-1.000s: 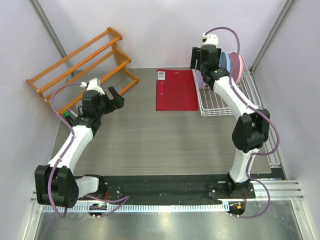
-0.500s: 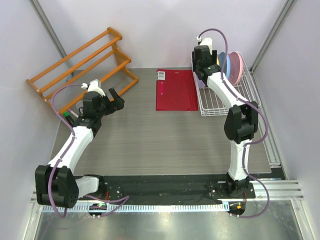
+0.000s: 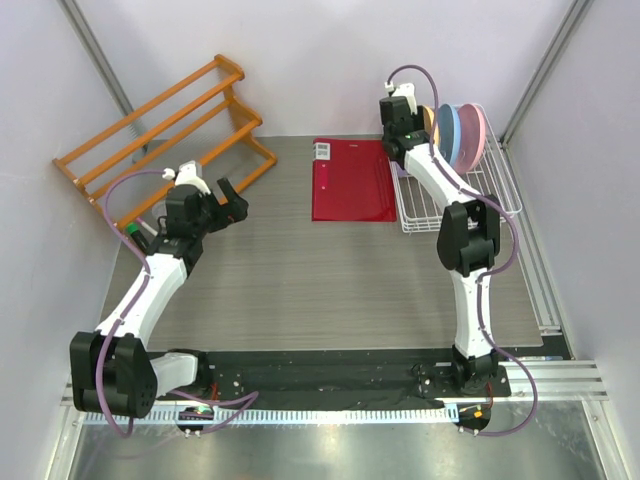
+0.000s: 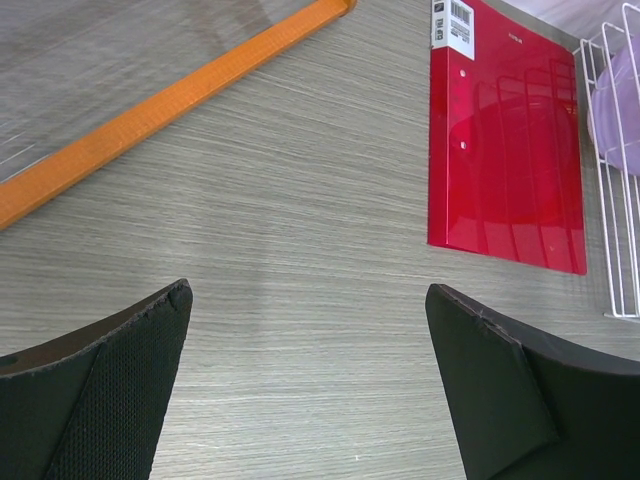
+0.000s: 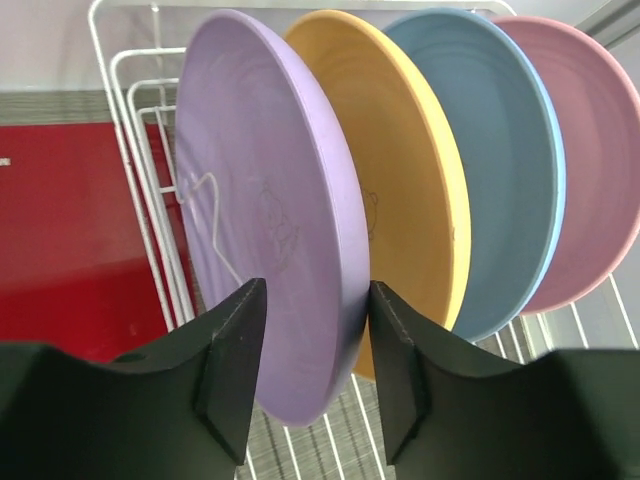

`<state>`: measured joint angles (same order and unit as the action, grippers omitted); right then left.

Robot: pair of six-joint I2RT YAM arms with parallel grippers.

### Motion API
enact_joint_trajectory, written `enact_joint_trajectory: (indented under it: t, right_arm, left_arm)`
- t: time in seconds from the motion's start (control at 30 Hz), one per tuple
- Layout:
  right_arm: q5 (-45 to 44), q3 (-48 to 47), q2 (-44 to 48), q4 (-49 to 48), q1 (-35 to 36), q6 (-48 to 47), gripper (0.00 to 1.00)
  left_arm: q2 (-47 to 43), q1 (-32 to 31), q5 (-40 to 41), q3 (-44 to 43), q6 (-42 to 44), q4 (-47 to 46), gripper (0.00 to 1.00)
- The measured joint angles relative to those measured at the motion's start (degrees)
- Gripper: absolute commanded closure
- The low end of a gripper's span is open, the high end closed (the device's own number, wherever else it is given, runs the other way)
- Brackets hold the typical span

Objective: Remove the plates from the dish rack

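Note:
The plates stand upright side by side in the white wire dish rack (image 3: 450, 205) at the back right: lilac (image 5: 260, 220), orange-yellow (image 5: 410, 190), light blue (image 5: 500, 170), pink (image 5: 595, 170). My right gripper (image 5: 310, 300) straddles the lower rim of the lilac plate, with both fingers closing around it. In the top view this gripper (image 3: 412, 122) is at the rack's back left, with the orange-yellow (image 3: 432, 116), blue (image 3: 456, 130) and pink (image 3: 479, 133) plates beside it. My left gripper (image 3: 232, 200) is open and empty above bare table (image 4: 305, 290).
A red folder (image 3: 352, 180) lies flat just left of the dish rack. An orange wooden slatted rack (image 3: 160, 130) stands at the back left. A small green-tipped object (image 3: 132, 229) lies by the left arm. The left wrist view shows the rack's edge (image 4: 610, 250).
My right arm has moved down at the rack, bringing its gripper onto the lilac plate. The left arm has barely moved.

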<state>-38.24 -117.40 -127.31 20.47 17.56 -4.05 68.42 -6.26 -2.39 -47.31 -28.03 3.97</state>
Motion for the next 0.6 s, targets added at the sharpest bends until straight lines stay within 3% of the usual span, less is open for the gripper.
enact_joint_trajectory:
  t: [0.17, 0.2, 0.6]
  right_arm:
    - [-2.4, -0.5, -0.5, 0.3, 0.0, -1.2, 0.82]
    - [-2.6, -0.5, -0.5, 0.3, 0.0, -1.4, 0.98]
    - [-12.3, -0.5, -0.5, -1.4, 1.5, -8.3, 0.99]
  left_arm:
    - [0.0, 0.0, 0.3, 0.3, 0.0, 0.2, 0.01]
    - [0.0, 0.0, 0.4, 0.3, 0.0, 0.2, 0.0]
    - [0.0, 0.0, 0.9, 0.4, 0.0, 0.2, 0.0]
